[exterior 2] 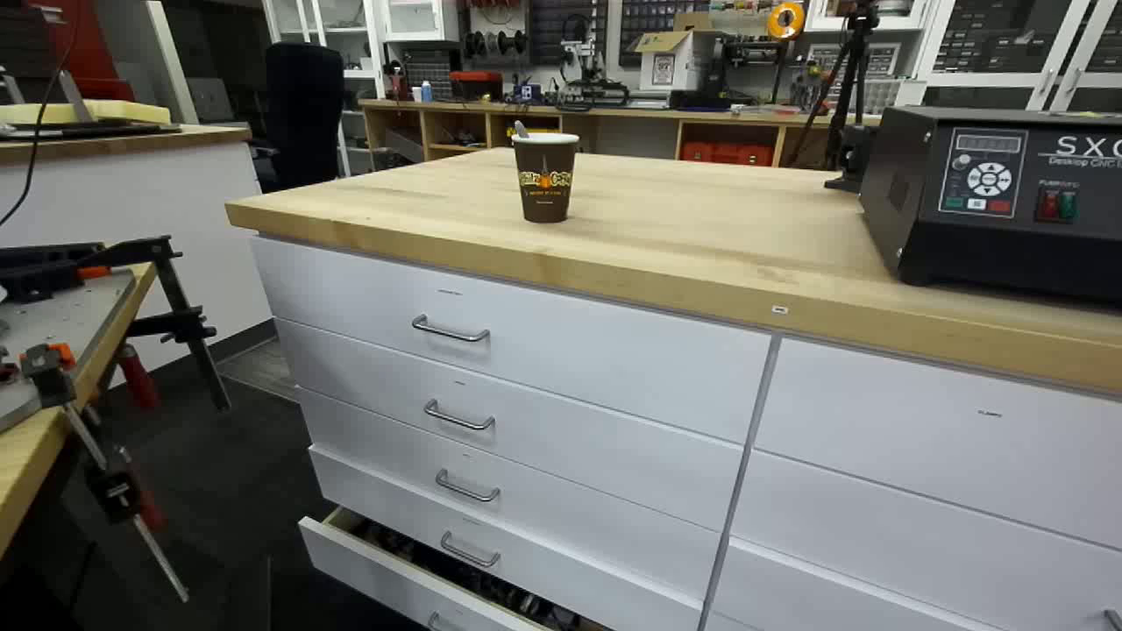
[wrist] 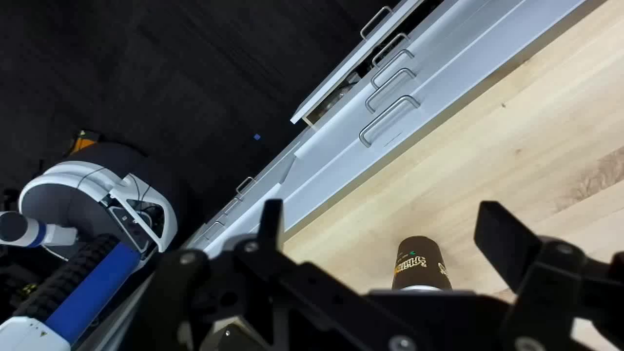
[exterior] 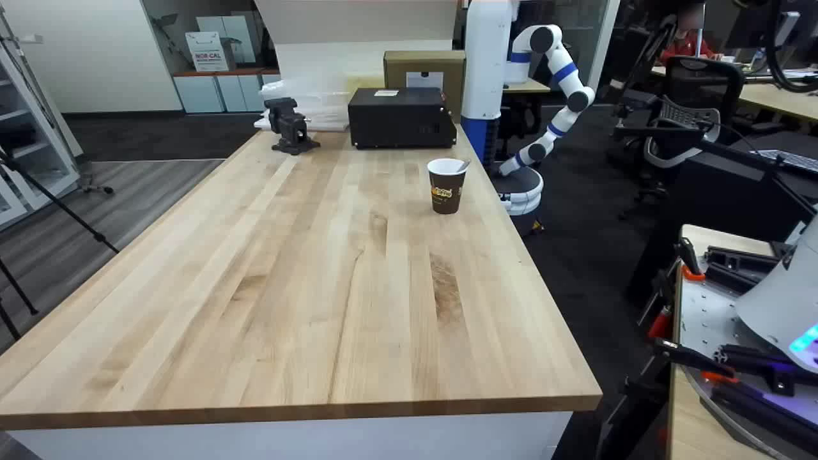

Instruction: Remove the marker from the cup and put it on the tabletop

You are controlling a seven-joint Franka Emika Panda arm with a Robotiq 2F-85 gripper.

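Note:
The cup is dark brown with a white rim. It stands upright on the light-wood tabletop, near its long edge. It also shows in an exterior view. The marker leans inside the cup, with only its greyish tip sticking above the rim; the tip also shows in an exterior view. In the wrist view my gripper is open and empty. The cup appears between the fingers but apart from them, its rim partly covered by the gripper body. The marker is hidden in the wrist view.
A black box and a dark vise stand at the tabletop's far end. White drawers are below the tabletop, with a low drawer pulled out. A clamp-edged bench holds the robot base.

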